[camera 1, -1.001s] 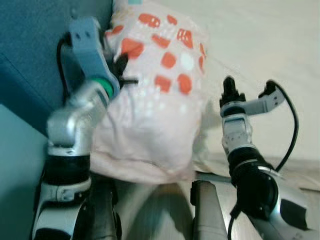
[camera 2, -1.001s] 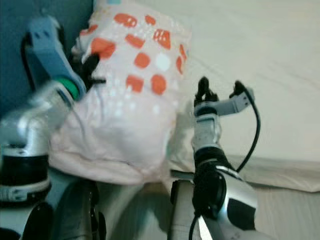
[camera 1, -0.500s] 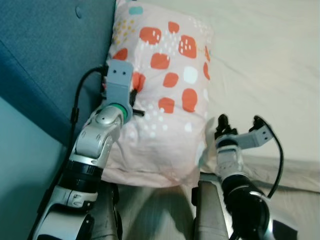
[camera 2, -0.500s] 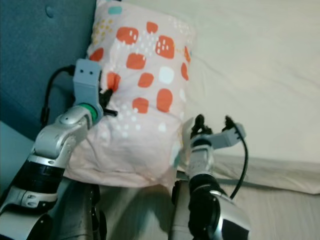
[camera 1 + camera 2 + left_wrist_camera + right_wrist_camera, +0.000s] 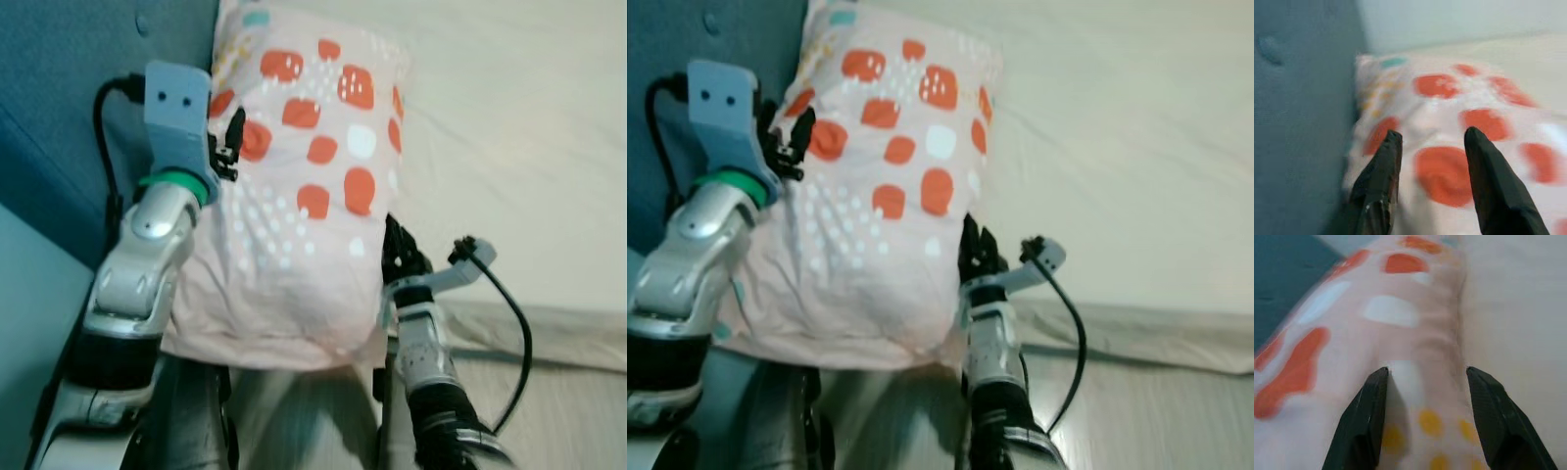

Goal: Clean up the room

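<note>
A pink pillow [image 5: 304, 196] with orange and white patches lies on the bed, its left side against the teal headboard [image 5: 59, 98]. My left gripper [image 5: 231, 147] sits at the pillow's upper left edge, between pillow and headboard. In the left wrist view it [image 5: 1432, 142] stands open, with the black fingers [image 5: 1378, 181] spread over an orange patch. My right gripper [image 5: 400, 250] presses against the pillow's lower right edge. In the right wrist view it [image 5: 1427, 374] is open too, and the pillow's [image 5: 1400, 323] seam runs between the fingers [image 5: 1364, 426].
Cream bed sheet [image 5: 519, 127] stretches to the right of the pillow. The mattress edge [image 5: 568, 333] runs along the lower right, with pale wooden floor [image 5: 578, 411] below it. My own legs [image 5: 196, 421] stand close to the bed at the bottom.
My right gripper has moved left, from off the pillow to against its right edge. My left gripper has barely moved.
</note>
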Robot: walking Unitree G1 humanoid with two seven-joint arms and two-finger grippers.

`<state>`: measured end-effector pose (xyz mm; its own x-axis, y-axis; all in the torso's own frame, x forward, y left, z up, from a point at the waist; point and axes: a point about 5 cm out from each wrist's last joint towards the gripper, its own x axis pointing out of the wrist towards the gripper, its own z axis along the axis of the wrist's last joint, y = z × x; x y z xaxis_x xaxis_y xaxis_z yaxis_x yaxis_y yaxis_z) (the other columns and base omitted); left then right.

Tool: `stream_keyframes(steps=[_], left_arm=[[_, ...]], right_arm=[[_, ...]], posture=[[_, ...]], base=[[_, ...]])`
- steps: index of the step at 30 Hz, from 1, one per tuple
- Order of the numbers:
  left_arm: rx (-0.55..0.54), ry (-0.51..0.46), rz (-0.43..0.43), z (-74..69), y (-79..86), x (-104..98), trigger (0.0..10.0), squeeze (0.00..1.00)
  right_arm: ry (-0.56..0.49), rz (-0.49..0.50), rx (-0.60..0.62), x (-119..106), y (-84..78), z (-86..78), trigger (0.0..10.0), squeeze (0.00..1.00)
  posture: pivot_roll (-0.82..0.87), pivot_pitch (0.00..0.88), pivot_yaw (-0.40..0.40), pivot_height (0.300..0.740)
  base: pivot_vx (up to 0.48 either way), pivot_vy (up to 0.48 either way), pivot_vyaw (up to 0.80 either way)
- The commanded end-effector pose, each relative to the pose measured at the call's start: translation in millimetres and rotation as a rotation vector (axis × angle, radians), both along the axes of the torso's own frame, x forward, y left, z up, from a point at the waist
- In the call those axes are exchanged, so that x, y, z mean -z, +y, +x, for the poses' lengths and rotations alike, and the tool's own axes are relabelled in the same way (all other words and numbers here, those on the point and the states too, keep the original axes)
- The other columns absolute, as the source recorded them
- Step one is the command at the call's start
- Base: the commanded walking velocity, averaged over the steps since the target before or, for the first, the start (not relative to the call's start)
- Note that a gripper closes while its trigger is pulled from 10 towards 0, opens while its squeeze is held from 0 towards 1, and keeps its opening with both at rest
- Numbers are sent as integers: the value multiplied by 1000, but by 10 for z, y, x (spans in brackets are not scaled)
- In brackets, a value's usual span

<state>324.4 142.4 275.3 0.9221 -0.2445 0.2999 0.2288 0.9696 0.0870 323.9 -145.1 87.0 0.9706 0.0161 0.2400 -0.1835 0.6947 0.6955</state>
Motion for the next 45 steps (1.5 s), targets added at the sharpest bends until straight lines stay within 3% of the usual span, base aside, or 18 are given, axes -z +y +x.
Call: stream_keyframes(steps=[1, 2, 7, 11, 12, 13, 14, 15, 16, 17, 25, 26, 28, 33, 35, 39, 40, 45], left_arm=[[22, -4, -6, -44, 42, -16, 10000, 0], [128, -17, -24, -141, -17, -80, 10000, 0], [288, 25, 55, -292, -133, 32, 10000, 0], [546, 275, 206, -569, -13, 443, 10000, 0], [546, 275, 206, -569, -13, 443, 10000, 0], [607, 376, 301, -679, 79, 630, 10000, 0], [607, 376, 301, -679, 79, 630, 10000, 0], [637, 492, 390, -754, 179, 833, 10000, 0], [637, 492, 390, -754, 179, 833, 10000, 0], [660, 582, 464, -807, 257, 1011, 10000, 0], [673, 731, 617, -863, 381, 1370, 10000, 0], [705, 804, 712, -948, 460, 1538, 10000, 0], [710, 827, 747, -971, 488, 1606, 10000, 0], [586, 829, 823, -830, 516, 1754, 10000, 0], [416, 766, 860, -610, 500, 1758, 10000, 0], [258, 664, 824, -359, 408, 1645, 10000, 0], [178, 572, 768, -196, 294, 1491, 10000, 0], [134, 478, 715, -74, 160, 1308, 10000, 0]], right_arm=[[41, 17, -15, 104, 116, -65, 10000, 0], [60, -40, 13, 163, 45, -140, 10000, 0], [127, -175, 95, 267, -81, -259, 10000, 0], [108, -280, 80, 270, -104, -425, 10000, 0], [108, -280, 80, 270, -104, -425, 10000, 0], [65, -405, -70, 262, 43, -486, 10000, 0], [65, -405, -70, 262, 43, -486, 10000, 0], [51, -485, -237, 304, 206, -570, 10000, 0], [51, -485, -237, 304, 206, -570, 10000, 0], [70, -552, -367, 387, 309, -644, 10000, 0], [202, -646, -545, 634, 378, -715, 10000, 0], [272, -681, -635, 748, 406, -756, 10000, 0], [302, -701, -658, 792, 409, -776, 10000, 0], [364, -714, -697, 834, 418, -821, 10000, 0], [358, -703, -696, 790, 436, -803, 10000, 0], [304, -658, -649, 677, 456, -696, 10000, 0], [232, -616, -575, 528, 456, -541, 10000, 0], [228, -609, -457, 426, 401, -311, 10000, 0]], posture=[[-10, 185, 88, 566], [-14, 165, 75, 566], [-16, 154, 68, 566], [-32, 144, 76, 566], [-32, 144, 76, 566], [-40, 136, 85, 566], [-40, 136, 85, 566], [-42, 135, 86, 566], [-42, 135, 86, 566], [-45, 128, 84, 566], [-52, 132, 82, 566], [-38, 144, 74, 566], [-36, 148, 74, 566], [-39, 161, 75, 566], [-46, 170, 77, 566], [-47, 175, 81, 566], [-52, 181, 90, 566], [-49, 188, 102, 566]], base=[[0, 0, 0], [0, 0, 0], [0, 0, 0], [0, 0, 0], [0, 0, 0], [0, 0, 0], [0, 0, 0], [0, 0, 0], [0, 0, 0], [0, 0, 0], [0, 0, 0], [0, 0, 0], [0, 0, 0], [0, 0, 0], [0, 0, 0], [0, 0, 0], [0, 0, 0], [0, 0, 0]])
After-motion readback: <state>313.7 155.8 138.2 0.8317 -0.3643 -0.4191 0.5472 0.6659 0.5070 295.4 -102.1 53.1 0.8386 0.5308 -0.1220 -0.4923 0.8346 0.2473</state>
